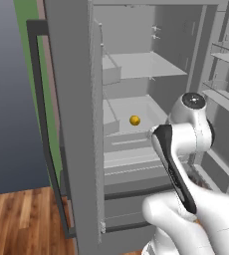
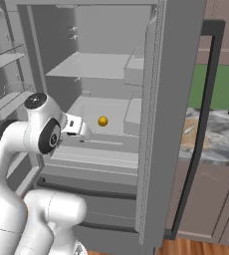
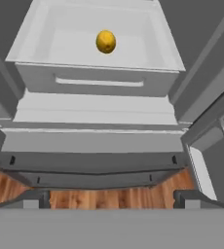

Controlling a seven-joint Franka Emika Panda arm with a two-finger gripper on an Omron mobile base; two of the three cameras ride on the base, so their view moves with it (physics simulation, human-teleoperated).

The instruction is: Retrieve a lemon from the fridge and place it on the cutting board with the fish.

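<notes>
Fridge (image 1: 76, 124): tall grey unit, both doors swung wide; a long dark vertical handle (image 1: 42, 124) runs down the left door's outer edge
Interior room: upper shelf (image 1: 136, 64) bare, with open space above it; middle compartment open at the front between the two door edges
Lemon (image 1: 134, 120): small, round, yellow-orange; rests alone on the pale floor of the middle tray (image 3: 60, 44), toward its near side, with free room on every side and no contact with the tray walls
Tray edge: low front lip with a long recessed pull (image 3: 99, 81), standing between the hand and the lemon
Lower section: stepped grey ledges below the tray, then dark drawer rails (image 3: 92, 168), then wood floor (image 1: 22, 219)
Right door: door bins (image 1: 226, 74) along its inner face, just beside the arm's elbow in the left base view
Cutting board (image 2: 193, 132): light-tan, lies on the grey marbled counter (image 2: 221, 144) to the right of the fridge, partly hidden behind the door handle
Fish (image 2: 188, 130): small pale shape on the board, too small to make out further
Labels and writing: none legible
Arm (image 1: 186, 149): white, elbow raised, forearm reaching forward into the fridge opening at tray height
Gripper (image 3: 111, 198): fingers spread wide, nothing between them; held low and near, well short of the lemon, aimed toward the tray front
</notes>
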